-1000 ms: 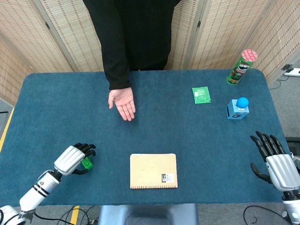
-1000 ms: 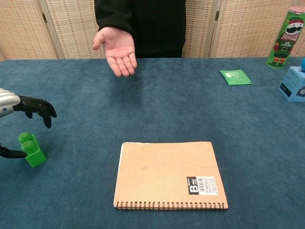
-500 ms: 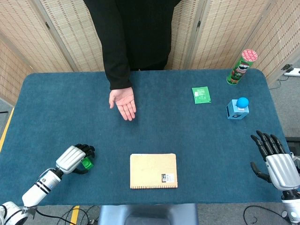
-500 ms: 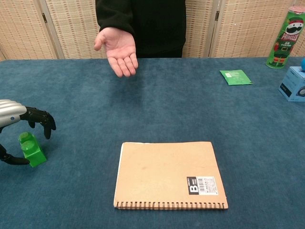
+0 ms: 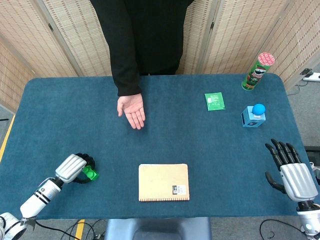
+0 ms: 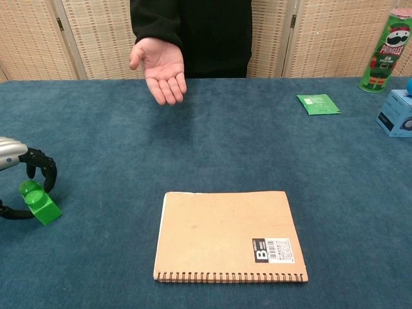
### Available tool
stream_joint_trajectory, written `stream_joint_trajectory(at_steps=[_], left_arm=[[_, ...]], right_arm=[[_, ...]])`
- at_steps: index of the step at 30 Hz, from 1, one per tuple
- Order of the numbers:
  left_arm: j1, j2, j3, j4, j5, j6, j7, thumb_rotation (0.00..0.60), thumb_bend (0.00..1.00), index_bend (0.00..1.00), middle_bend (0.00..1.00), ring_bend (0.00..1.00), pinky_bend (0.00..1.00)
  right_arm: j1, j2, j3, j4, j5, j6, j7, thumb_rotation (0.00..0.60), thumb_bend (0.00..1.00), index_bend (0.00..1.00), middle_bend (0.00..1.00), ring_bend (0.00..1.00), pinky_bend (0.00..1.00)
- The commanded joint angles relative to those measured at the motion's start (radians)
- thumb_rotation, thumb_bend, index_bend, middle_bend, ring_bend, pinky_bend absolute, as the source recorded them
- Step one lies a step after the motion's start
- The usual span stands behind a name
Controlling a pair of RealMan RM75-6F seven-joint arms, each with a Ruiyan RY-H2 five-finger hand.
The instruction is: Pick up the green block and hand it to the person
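The green block (image 5: 90,173) (image 6: 40,203) lies tilted on the blue table near its front left corner. My left hand (image 5: 73,168) (image 6: 18,168) wraps around it: the fingers (image 6: 44,174) curl over its top stud and the thumb hooks in from below on the left. The block still touches the tabletop. The person's hand (image 5: 132,110) (image 6: 160,67) is held out palm up over the far middle of the table. My right hand (image 5: 291,170) rests at the front right with fingers spread and nothing in it; the chest view does not show it.
A tan spiral notebook (image 5: 164,182) (image 6: 228,235) lies at the front centre. A green packet (image 5: 214,101) (image 6: 318,103), a blue box with a ball (image 5: 254,116) and a Pringles can (image 5: 258,71) (image 6: 387,50) stand at the far right.
My left hand's fingers have curled down from stretched above the block to closed around it. The block has tipped and shifted slightly. The right hand has barely moved.
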Motion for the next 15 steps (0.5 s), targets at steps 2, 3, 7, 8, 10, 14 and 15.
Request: stream_joint_trajectory(at_steps=[2,3,7,8,10,14,15], left_arm=[[0.002,-0.018,0.016,0.035,0.000,0.015,-0.041,0.600,0.32,0.63,0.57,0.44,0.52],[0.003,-0.017,0.018,0.033,0.001,0.018,-0.041,0.600,0.32,0.63,0.58,0.45,0.53],[0.008,0.020,0.021,-0.039,0.001,0.042,-0.014,0.600,0.32,0.66,0.60,0.47,0.55],[0.010,0.046,0.018,-0.090,-0.002,0.054,0.011,0.600,0.32,0.66,0.60,0.47,0.55],[0.017,0.104,0.007,-0.206,-0.013,0.074,0.074,0.600,0.32,0.66,0.60,0.47,0.55],[0.035,0.231,-0.022,-0.461,-0.050,0.098,0.270,0.600,0.32,0.65,0.60,0.47,0.55],[0.039,0.257,-0.031,-0.521,-0.058,0.104,0.320,0.600,0.32,0.65,0.60,0.47,0.55]], right_arm=[[0.000,-0.003,0.000,-0.002,-0.002,0.000,-0.005,0.600,0.32,0.00,0.00,0.00,0.00],[0.000,-0.003,-0.001,-0.002,-0.004,0.001,-0.006,0.600,0.32,0.00,0.00,0.00,0.00],[-0.003,0.000,-0.005,-0.003,-0.016,0.009,0.004,0.600,0.32,0.00,0.00,0.00,0.00],[-0.004,0.003,-0.007,-0.003,-0.022,0.013,0.013,0.600,0.32,0.00,0.00,0.00,0.00],[-0.006,0.011,-0.010,-0.001,-0.032,0.020,0.032,0.600,0.32,0.00,0.00,0.00,0.00],[-0.005,0.027,-0.017,0.008,-0.053,0.028,0.077,0.600,0.32,0.00,0.00,0.00,0.00],[-0.005,0.030,-0.018,0.011,-0.058,0.028,0.087,0.600,0.32,0.00,0.00,0.00,0.00]])
